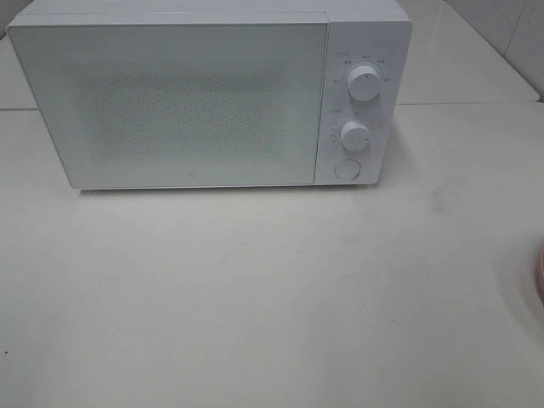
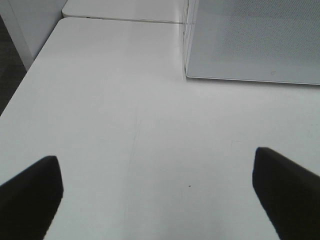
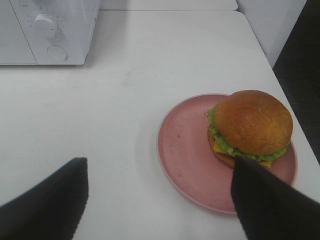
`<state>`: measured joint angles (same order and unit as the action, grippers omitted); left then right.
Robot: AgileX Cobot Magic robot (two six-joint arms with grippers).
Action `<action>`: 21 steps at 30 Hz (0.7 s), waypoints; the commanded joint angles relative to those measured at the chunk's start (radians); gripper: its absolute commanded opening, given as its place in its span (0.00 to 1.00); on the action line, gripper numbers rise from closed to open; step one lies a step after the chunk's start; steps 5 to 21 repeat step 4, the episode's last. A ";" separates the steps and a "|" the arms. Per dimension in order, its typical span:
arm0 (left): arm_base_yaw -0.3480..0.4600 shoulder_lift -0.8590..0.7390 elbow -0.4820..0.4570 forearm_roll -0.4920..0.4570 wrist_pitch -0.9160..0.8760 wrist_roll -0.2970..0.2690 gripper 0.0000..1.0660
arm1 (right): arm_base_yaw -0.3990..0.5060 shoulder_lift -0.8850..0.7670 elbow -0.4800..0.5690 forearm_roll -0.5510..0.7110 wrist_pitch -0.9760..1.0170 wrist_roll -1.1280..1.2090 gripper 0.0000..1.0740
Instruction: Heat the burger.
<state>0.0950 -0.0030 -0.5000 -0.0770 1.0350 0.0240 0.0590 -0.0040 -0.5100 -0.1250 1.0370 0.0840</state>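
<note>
Sitting on a round pink plate (image 3: 187, 150), the burger (image 3: 250, 127) rests toward the plate's far-right part as the right wrist view frames it, its glossy brown bun on top, green lettuce frilling out below and a yellow cheese edge showing at the bottom. The plate lies on the white desk (image 3: 150, 65), well apart from the microwave (image 1: 212, 93), whose door is closed and whose two knobs (image 1: 364, 82) and round button (image 1: 346, 168) face the front. In the exterior high view only a thin pink sliver of the plate shows at the right edge, and the burger itself is out of that frame.

The right gripper (image 3: 160, 200) hangs above the desk with its jaws spread wide and nothing between them. One dark finger (image 3: 265, 202) overlaps the burger's near edge in the picture, while the other stands over bare desk beside the plate; that finger is well above the burger, not touching it.

The left gripper (image 2: 160, 195) also has its jaws spread wide, empty, over bare desk in front of the microwave's corner.
</note>
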 commanded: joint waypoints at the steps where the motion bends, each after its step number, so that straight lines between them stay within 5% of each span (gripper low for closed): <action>1: -0.003 -0.031 0.003 -0.002 -0.008 -0.008 0.92 | -0.005 -0.021 0.005 0.003 -0.004 -0.002 0.71; 21: -0.003 -0.031 0.003 -0.002 -0.008 -0.008 0.92 | -0.005 -0.021 0.005 0.003 -0.004 -0.002 0.71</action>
